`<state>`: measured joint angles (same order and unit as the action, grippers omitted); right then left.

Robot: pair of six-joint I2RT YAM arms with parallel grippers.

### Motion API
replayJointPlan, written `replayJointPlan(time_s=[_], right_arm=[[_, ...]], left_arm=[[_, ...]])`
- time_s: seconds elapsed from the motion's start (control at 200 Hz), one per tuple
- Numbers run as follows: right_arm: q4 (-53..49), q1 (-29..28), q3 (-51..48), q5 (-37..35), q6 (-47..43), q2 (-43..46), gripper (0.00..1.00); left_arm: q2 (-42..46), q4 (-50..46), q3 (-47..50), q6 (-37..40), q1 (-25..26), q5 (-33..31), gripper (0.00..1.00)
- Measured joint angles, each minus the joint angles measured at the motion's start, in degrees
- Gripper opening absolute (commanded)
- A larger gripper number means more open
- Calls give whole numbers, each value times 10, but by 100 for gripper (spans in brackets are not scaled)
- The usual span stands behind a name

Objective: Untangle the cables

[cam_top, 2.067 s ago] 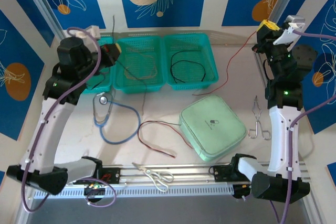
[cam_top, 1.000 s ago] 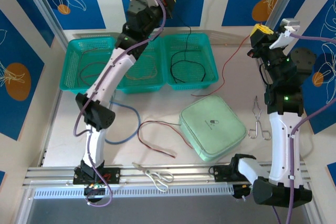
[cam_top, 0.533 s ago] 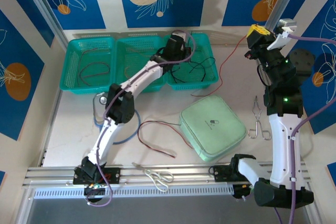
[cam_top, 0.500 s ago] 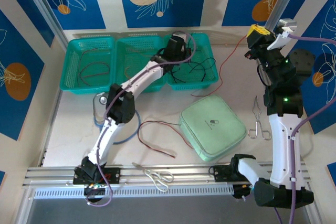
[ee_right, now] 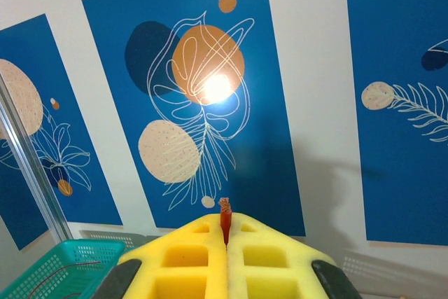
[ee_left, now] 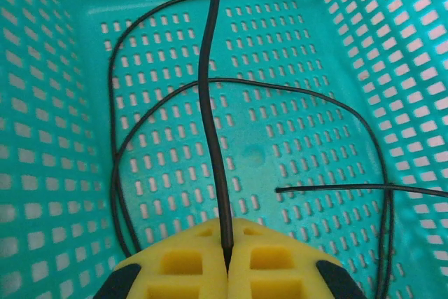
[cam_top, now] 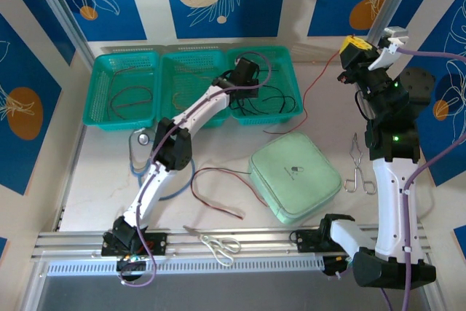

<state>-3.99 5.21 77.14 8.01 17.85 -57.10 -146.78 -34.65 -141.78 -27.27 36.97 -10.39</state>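
Here, both pincers are fully closed, each nipping a thin cable between its yellow pads.

The left pincer (ee_left: 226,260) reaches into the rightmost of three turquoise baskets (ee_left: 392,47) at the far side of the worktop (cam_top: 95,172). Its pads meet on a black cable (ee_left: 204,68), which runs straight away from the pad tips across the basket floor and out past the top of the wrist view. More black cable (ee_left: 336,188) lies loose around it on the perforated floor: one wide loop curves along the left wall and across the middle, and a free end points in from the right. From above, the left pincer (cam_top: 244,72) sits over that basket's left half, with the black loops spread to its right.

The right pincer (ee_right: 225,237) is raised well clear of the worktop, facing the blue patterned back wall. A short stub of red cable (ee_right: 225,215) with a frayed tip stands out between its pads. In the top view the right pincer (cam_top: 354,45) is high at the right, and the red cable (cam_top: 312,107) hangs from it, slanting down and left to the worktop, where it meets the far edge of a mint-green case (cam_top: 295,176). Red cable also loops on the worktop left of the case; whether it is the same one cannot be told.
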Motion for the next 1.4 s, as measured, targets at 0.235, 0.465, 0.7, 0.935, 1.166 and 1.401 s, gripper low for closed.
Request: replayJointPlan(time_s=[0.235,0.465,0.7,0.935,1.166,1.401], right_arm=[[0,-3,0,0,0,0,0],[-2,-18,0,0,0,0,0],[-2,-31,0,0,0,-2,0],[-4,-62,15,0,0,-12,0],[-1,-123,38,-16,-3,-11,0],[-7,-188,72,-67,-5,-48,0]], left_arm=[[-11,-5,-13,2,-1,13,23],[-12,-2,-10,-9,-1,37,69],[45,26,48,-8,0,39,73],[149,40,85,-7,1,48,74],[299,23,177,-14,3,78,75],[518,-2,427,-25,12,84,76]])
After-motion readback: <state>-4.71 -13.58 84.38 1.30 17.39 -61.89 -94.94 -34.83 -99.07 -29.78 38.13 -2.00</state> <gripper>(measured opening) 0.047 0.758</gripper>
